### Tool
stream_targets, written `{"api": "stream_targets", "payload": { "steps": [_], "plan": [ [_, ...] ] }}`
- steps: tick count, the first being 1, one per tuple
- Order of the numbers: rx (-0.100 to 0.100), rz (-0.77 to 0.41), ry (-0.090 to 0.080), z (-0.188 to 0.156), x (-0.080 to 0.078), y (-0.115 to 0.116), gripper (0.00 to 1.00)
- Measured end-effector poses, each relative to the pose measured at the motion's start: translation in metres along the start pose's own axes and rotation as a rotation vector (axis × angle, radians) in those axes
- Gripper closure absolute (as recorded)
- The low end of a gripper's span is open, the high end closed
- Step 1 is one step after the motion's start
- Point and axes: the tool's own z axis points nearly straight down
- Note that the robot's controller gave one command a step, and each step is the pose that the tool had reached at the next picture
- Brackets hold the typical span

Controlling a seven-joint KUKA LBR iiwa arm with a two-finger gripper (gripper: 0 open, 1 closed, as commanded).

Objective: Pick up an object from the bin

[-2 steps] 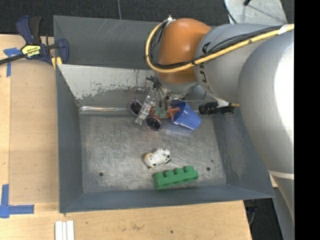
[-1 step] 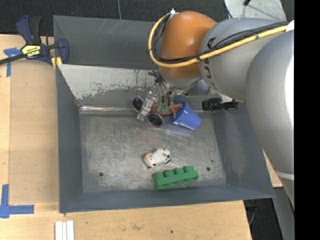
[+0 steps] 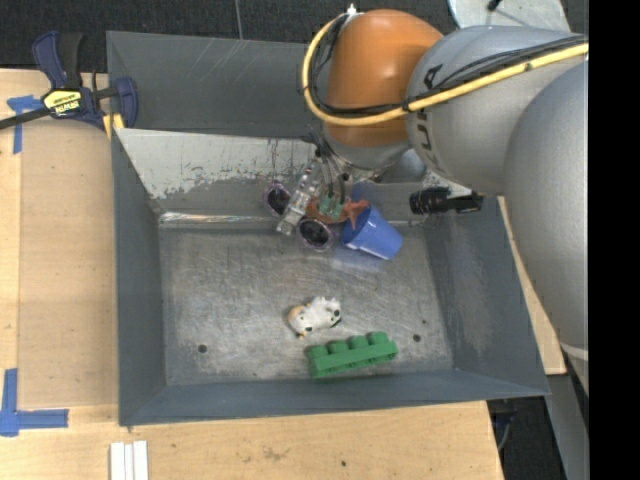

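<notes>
Your arm (image 3: 505, 108) comes in from the right as a broad grey mass, hanging over the bin's right wall and back right corner. A yellow cable (image 3: 480, 74) runs along it and loops round the wrist.

The grey metal bin (image 3: 138, 298) lies below it, its floor scratched and mostly bare, with sloping walls on all sides.

At the wrist you see the rounded orange cover (image 3: 368, 63), above the bin's back wall.

Under that cover the gripper (image 3: 300, 208) reaches down to the back of the floor, about midway along the back wall. You cannot tell whether it stands wide or narrow, and nothing shows clearly as being held in it.

The green building brick (image 3: 350, 354) lies flat near the front wall, somewhat right of centre, studs facing the back, well apart from the gripper.

The blue cup (image 3: 374, 236) lies tipped on its side just to the right of the gripper, at the back of the floor. It is the nearest loose thing to it.

The small white-and-orange toy (image 3: 316, 316) rests just behind the brick, close to its left end.

Two dark purplish round pieces (image 3: 277, 200) sit right at the gripper. You cannot tell whether they belong to it or lie loose.

A small reddish bit (image 3: 345, 211) shows between the gripper and the cup.
</notes>
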Motion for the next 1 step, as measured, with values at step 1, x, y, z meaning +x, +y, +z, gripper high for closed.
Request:
{"api": "stream_targets", "payload": {
  "steps": [1],
  "plan": [
    [0.0,-0.001,-0.001,-0.0178,-0.0003,0.0002,1.0]
  ]
}}
